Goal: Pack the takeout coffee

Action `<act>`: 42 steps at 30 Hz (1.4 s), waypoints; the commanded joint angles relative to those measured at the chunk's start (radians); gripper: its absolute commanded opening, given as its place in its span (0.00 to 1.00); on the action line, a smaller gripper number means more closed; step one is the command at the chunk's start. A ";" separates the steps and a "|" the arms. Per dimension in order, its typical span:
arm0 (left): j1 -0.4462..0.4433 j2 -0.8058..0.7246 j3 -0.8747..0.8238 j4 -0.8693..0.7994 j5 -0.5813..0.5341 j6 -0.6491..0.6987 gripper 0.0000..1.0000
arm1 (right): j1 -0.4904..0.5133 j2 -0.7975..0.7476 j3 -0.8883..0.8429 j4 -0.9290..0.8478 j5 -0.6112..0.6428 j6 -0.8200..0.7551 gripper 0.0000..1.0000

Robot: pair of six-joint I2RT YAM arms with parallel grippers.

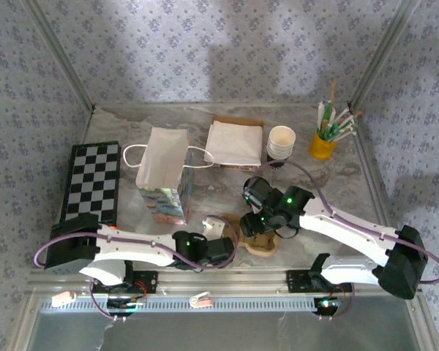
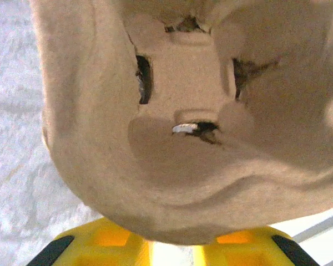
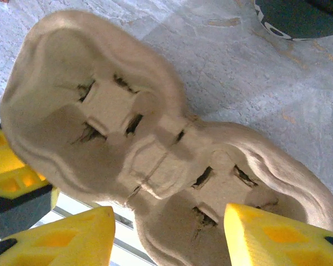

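- Pulp tray [image 3: 155, 144] sits under my right claw [image 3: 166, 233], jaws wide, holding nothing.
- At the tray's edge, left claw [image 2: 166, 252]: grip can't tell.
- Dark coffee cup [image 3: 299, 16] just beyond tray; I'd pin tray flat, bring cup upright.

No word, number or brand can be read anywhere. The paper bag [image 1: 163, 191] bears colourful print, too blurred to make out.
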 commanded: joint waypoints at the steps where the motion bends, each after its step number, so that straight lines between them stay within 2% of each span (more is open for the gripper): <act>1: 0.052 -0.001 -0.041 0.149 -0.031 -0.001 0.23 | 0.017 -0.006 0.000 -0.003 0.031 -0.026 0.56; 5: 0.122 0.001 -0.011 0.096 -0.048 0.078 0.23 | 0.034 0.009 0.015 -0.032 0.062 -0.026 0.54; 7: 0.181 -0.002 -0.014 0.144 -0.003 0.124 0.23 | 0.052 0.025 0.016 -0.029 0.061 -0.026 0.54; 9: 0.198 0.005 -0.013 0.199 0.017 0.156 0.23 | 0.063 0.050 0.030 -0.044 0.074 -0.022 0.54; 15: 0.197 0.006 -0.012 0.165 0.045 0.159 0.23 | 0.067 0.112 0.081 -0.089 0.140 -0.009 0.57; 23: 0.188 -0.113 -0.038 0.026 0.050 0.112 0.24 | 0.075 0.214 0.154 -0.103 0.176 -0.058 0.57; 30: 0.181 -0.187 -0.055 -0.028 0.044 0.082 0.24 | 0.082 0.292 0.182 -0.102 0.169 -0.081 0.52; 42: 0.180 -0.215 -0.064 -0.063 0.031 0.076 0.24 | 0.077 0.332 0.158 -0.066 0.145 -0.117 0.44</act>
